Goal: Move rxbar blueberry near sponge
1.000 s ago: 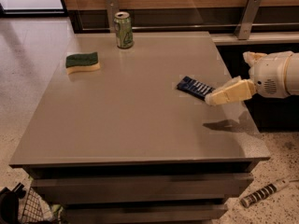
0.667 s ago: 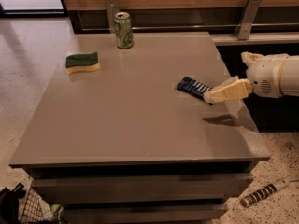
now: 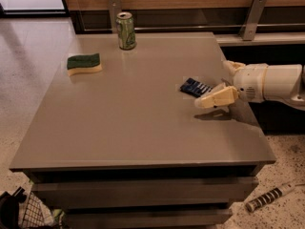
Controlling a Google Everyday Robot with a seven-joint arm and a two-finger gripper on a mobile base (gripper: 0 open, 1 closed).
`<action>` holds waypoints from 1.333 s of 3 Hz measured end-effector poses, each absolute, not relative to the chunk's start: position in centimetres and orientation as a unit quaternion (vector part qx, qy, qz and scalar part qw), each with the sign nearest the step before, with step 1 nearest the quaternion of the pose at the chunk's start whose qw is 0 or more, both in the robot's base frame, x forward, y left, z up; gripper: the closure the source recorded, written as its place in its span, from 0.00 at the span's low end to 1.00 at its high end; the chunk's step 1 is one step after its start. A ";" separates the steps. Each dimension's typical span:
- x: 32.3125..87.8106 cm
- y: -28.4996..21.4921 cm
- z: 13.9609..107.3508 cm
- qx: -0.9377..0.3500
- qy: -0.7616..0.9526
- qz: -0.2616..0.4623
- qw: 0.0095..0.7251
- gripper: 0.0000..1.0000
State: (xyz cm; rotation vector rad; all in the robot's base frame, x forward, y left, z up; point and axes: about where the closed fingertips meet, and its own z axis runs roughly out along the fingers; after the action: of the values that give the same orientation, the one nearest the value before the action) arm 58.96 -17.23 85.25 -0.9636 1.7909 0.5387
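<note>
The rxbar blueberry (image 3: 195,87), a flat dark blue bar with white lines, lies on the grey table (image 3: 143,128) at the right side. My gripper (image 3: 212,86) comes in from the right edge, low over the table and open. Its near cream finger (image 3: 217,98) lies in front of the bar's right end. The far finger (image 3: 230,67) is behind, away from the bar. The sponge (image 3: 84,63), green on top and pale yellow below, lies at the far left of the table, well apart from the bar.
A green soda can (image 3: 126,30) stands at the table's back edge, right of the sponge. Metal brackets (image 3: 252,15) and a wooden wall are behind. A wire basket (image 3: 28,216) and a striped object (image 3: 269,197) lie on the floor.
My gripper has moved left and slightly lower, closing in on the bar's right end. The bar, sponge and can have not moved.
</note>
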 end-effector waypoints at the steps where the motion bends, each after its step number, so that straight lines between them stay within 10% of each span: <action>1: 59.6 -16.1 84.4 -0.405 0.732 0.241 0.493 0.00; 3: 59.2 -15.7 81.4 -0.389 0.740 0.266 0.480 0.00; 4: 59.0 -15.5 80.0 -0.381 0.745 0.272 0.475 0.23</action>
State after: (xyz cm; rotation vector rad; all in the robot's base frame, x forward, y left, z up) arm 58.98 -15.50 79.99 -0.9320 1.8219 0.6640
